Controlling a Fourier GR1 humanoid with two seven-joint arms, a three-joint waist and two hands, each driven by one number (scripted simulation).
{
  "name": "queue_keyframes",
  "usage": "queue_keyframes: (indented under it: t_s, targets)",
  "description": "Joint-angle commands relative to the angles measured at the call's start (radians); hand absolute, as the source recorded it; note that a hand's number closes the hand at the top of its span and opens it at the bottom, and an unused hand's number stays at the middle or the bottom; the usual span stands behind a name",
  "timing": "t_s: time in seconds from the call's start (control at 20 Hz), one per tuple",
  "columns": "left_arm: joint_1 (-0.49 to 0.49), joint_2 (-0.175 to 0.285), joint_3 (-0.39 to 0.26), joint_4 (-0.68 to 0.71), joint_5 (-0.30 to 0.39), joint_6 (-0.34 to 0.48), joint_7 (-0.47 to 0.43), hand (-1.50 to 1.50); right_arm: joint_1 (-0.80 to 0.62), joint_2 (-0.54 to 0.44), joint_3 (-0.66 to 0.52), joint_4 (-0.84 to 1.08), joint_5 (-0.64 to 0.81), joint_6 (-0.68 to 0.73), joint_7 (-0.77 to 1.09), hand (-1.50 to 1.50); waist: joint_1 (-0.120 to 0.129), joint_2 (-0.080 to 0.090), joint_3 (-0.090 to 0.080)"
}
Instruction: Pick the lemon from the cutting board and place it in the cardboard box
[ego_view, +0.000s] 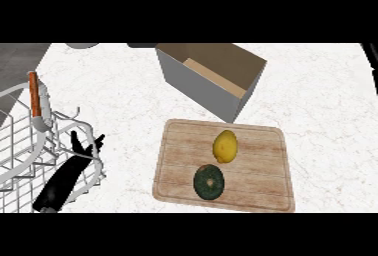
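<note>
1. The cardboard box (198, 82) is standing on the white marble table (317, 100) toward the far middle, its open top tilting toward the right. Only its brown inner walls are showing inside; its outer walls are looking grey.
2. The white wire dish rack (21, 150) is sitting at the left edge of the table. It has an orange-brown handle grip, which is leaning up at the rack's far end, joined to its white frame.
3. The wooden cutting board (258, 170) is lying just in front of the box, near but not touching it. It is carrying the lemon (225, 146) around its middle and a dark green round fruit (209, 182) nearer the viewer. The two are lying close together, and whether they are touching is hard to tell.
4. The lemon is resting on the board, apart from the box and well apart from the hand.
5. A grey object (81, 45) and a dark object (140, 45) are being cut off at the far edge, so their kind is not readable. The rack is also running out of view at the left.
6. The left hand (83, 149) is showing at the lower left over the rack's near right corner, its dark forearm coming in from below. Its fingers (77, 139) are pointing up and spreading apart, relaxed, holding nothing.
</note>
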Motion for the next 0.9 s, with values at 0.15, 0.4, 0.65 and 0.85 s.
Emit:
queue_keyframes:
  t_s: [0.15, 0.4, 0.65, 0.85]
  targets:
    - [-0.037, -0.005, 0.107, -0.058, -0.022, 0.103, -0.039, 0.0, 0.024, 0.158, 0.002, 0.024, 0.218, -0.388, 0.012, -1.5, 0.007, -0.011, -0.031]
    - [-0.032, -0.031, 0.128, -0.069, -0.021, 0.134, -0.033, 0.0, 0.205, 0.15, -0.047, 0.208, 0.419, -0.655, 0.143, 1.5, -0.023, -0.002, -0.04]
    - [-0.042, -0.076, 0.144, -0.071, -0.024, 0.179, -0.054, 0.0, 0.219, 0.414, 0.061, 0.151, 0.601, -0.995, 0.064, -1.5, -0.013, -0.009, -0.035]
    - [-0.019, -0.053, 0.167, -0.114, 0.001, 0.162, -0.04, 0.0, 0.3, 0.428, 0.238, 0.196, 0.83, -1.025, 0.208, -1.5, -0.015, -0.012, -0.037]
